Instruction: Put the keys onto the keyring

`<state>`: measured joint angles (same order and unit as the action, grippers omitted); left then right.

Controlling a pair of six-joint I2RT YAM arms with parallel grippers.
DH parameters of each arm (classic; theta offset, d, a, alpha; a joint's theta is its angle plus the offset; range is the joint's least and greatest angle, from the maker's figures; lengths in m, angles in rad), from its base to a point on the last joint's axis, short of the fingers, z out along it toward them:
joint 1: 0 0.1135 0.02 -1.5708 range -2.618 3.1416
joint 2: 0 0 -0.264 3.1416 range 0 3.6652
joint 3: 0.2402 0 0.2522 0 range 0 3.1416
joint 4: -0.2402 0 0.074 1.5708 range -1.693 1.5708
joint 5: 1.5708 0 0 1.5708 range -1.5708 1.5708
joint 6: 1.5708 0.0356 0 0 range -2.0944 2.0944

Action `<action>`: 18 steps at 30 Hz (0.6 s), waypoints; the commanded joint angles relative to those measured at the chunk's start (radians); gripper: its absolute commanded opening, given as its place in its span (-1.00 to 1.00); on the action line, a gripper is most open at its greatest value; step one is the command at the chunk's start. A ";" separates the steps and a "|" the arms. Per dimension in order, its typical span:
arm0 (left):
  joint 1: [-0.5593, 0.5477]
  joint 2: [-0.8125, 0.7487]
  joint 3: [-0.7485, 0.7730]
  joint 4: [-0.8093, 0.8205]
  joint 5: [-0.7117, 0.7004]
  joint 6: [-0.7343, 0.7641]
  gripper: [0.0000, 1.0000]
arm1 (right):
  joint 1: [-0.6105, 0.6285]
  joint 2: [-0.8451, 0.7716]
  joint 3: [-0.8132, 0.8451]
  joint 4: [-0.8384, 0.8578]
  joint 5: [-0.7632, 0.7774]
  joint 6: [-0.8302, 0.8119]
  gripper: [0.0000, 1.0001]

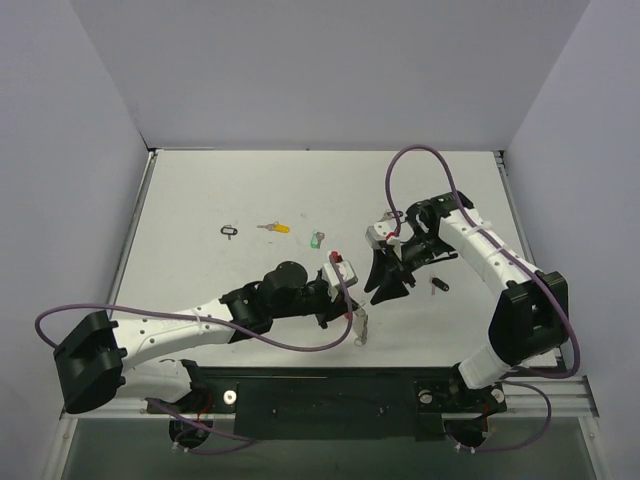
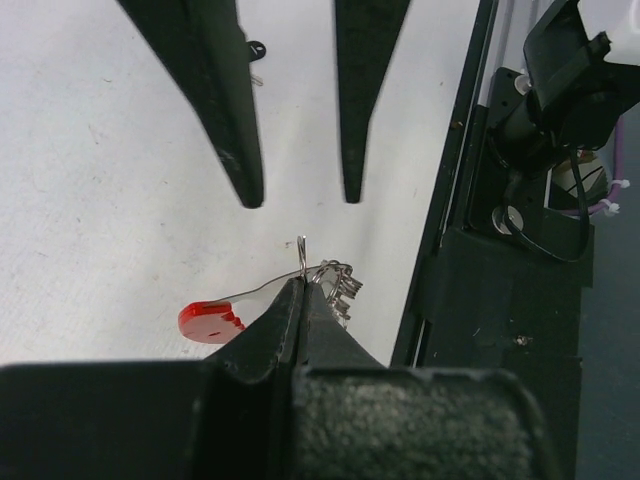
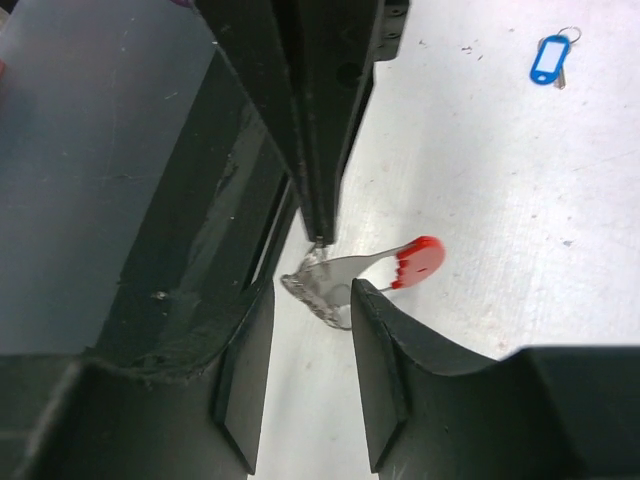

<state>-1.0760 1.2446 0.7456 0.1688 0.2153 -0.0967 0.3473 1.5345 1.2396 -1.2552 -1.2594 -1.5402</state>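
My left gripper [image 2: 303, 285] [image 1: 354, 306] is shut on the keyring [image 2: 330, 283], pinching its silver loops high above the table. The ring's red plastic tag [image 2: 210, 322] sticks out sideways. My right gripper [image 3: 312, 292] [image 1: 380, 293] stands open, its fingertips just short of the silver loops [image 3: 320, 285], with the red tag [image 3: 420, 262] beyond them. Loose keys lie on the table: a black-tagged one [image 1: 230, 231], a yellow-tagged one [image 1: 272, 227], a green-tagged one [image 1: 316, 239], another black one [image 1: 437, 284] and a blue-tagged one [image 3: 550, 58].
The black front rail [image 2: 500, 320] of the table runs close beside both grippers. A purple cable [image 1: 300, 345] loops below the left arm and another purple cable [image 1: 420, 155] arches over the right arm. White walls close in the table [image 1: 200, 200] on three sides.
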 commanded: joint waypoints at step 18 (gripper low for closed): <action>-0.053 -0.097 -0.103 0.267 -0.094 -0.097 -1.00 | -0.054 -0.079 0.147 -0.267 0.069 0.084 -0.37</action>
<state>-1.1191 1.1893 0.6563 0.3344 0.1558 -0.1757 0.3111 1.5291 1.3346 -1.2984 -1.2167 -1.5929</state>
